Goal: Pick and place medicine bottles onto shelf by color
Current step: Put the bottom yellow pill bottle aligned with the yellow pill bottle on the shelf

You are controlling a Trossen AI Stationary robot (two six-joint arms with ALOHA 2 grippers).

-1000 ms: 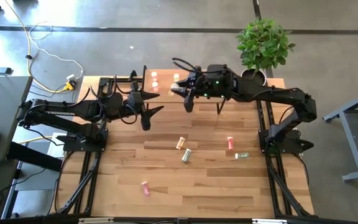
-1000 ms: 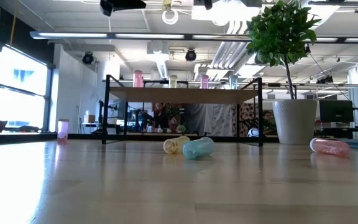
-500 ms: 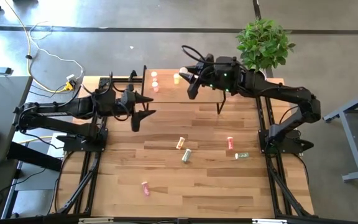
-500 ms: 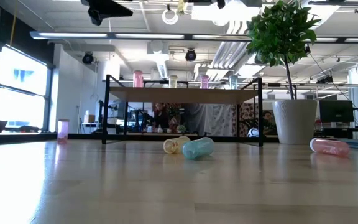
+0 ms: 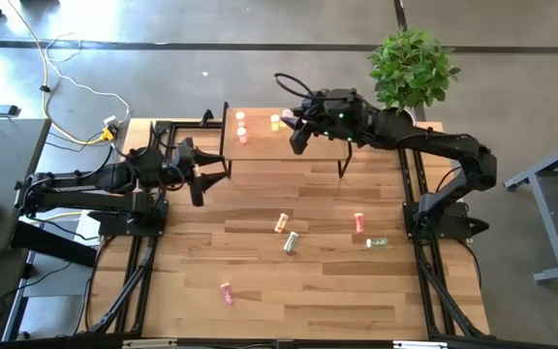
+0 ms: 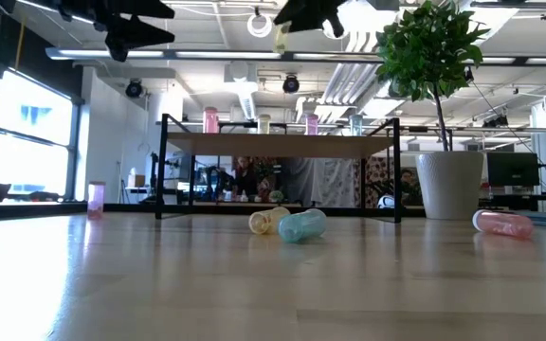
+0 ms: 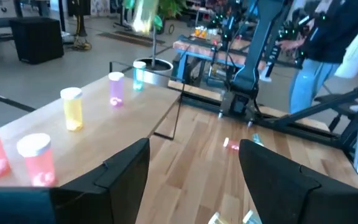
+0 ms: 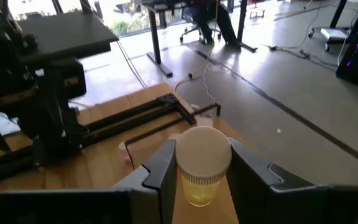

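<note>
My right gripper hovers over the shelf at the table's far edge, shut on a yellow medicine bottle with a white cap. On the shelf stand two red bottles, a yellow one, a pink one and a green one. My left gripper hangs open to the left of the shelf, with nothing between its fingers. Several loose bottles, among them a yellow one and a green one, lie on their sides on the table. My right gripper pinches the yellow bottle's body, just below the white cap, between its two fingers. The fingers come from the table's right side, slanting a little downward. The bottle stands upright, cap up, lifted clear above the shelf.
A potted plant stands at the far right corner beside the shelf. A red bottle, a green one and a pink one lie on the open wood toward the near side.
My left gripper has drawn back toward the table's left edge and sunk a little, rolling slightly, its fingers still open. My right gripper has shifted a little toward the far edge over the shelf and tipped its fingers down, so the yellow bottle hangs lower.
</note>
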